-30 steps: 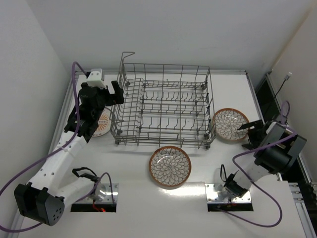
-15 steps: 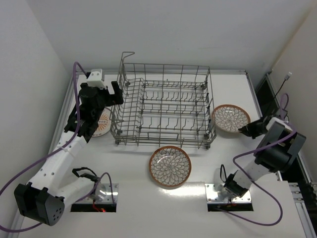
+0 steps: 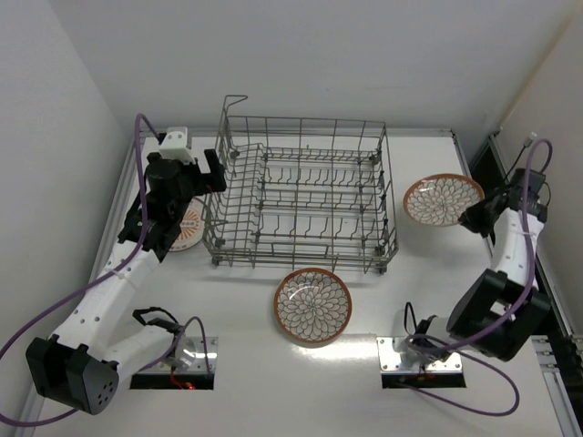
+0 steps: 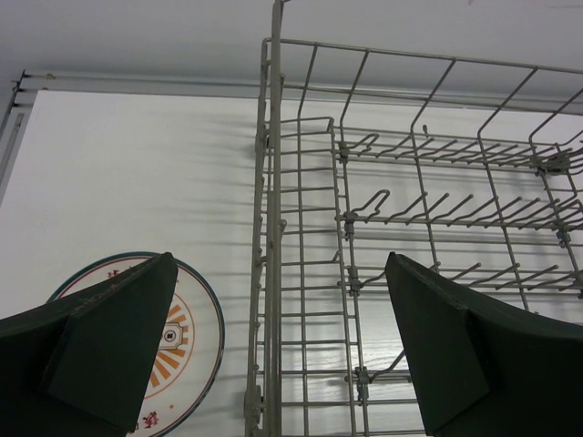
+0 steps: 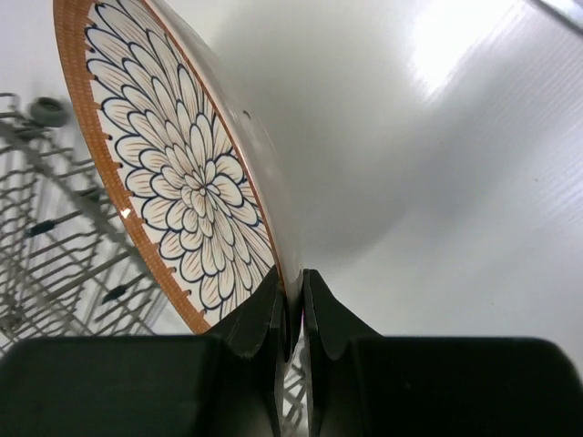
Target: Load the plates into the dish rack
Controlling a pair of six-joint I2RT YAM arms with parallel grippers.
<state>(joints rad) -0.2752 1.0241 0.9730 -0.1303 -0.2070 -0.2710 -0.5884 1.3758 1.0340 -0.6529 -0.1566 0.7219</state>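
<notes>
The grey wire dish rack point(image 3: 301, 211) stands mid-table with nothing in it. One brown-rimmed, petal-patterned plate point(image 3: 444, 198) hangs tilted above the table, right of the rack. My right gripper point(image 3: 474, 217) is shut on its near rim. In the right wrist view the fingers point(image 5: 291, 278) pinch the edge of this plate point(image 5: 182, 173), and the rack point(image 5: 55, 246) shows below. A second brown-rimmed plate point(image 3: 312, 305) lies flat in front of the rack. The white sunburst plate point(image 3: 189, 228) lies left of it. My left gripper point(image 3: 205, 180) hovers open and empty over the rack's left wall point(image 4: 273, 228) and the sunburst plate point(image 4: 182, 346).
A tall wire loop point(image 3: 235, 100) rises at the rack's back left corner. White walls close in on both sides. A metal rail point(image 3: 428, 133) runs along the table's far edge. Purple cables point(image 3: 137, 137) trail from both arms.
My right gripper closed on the right-hand plate's rim, then lifted it off the table and carried it back and right. The left arm has not moved.
</notes>
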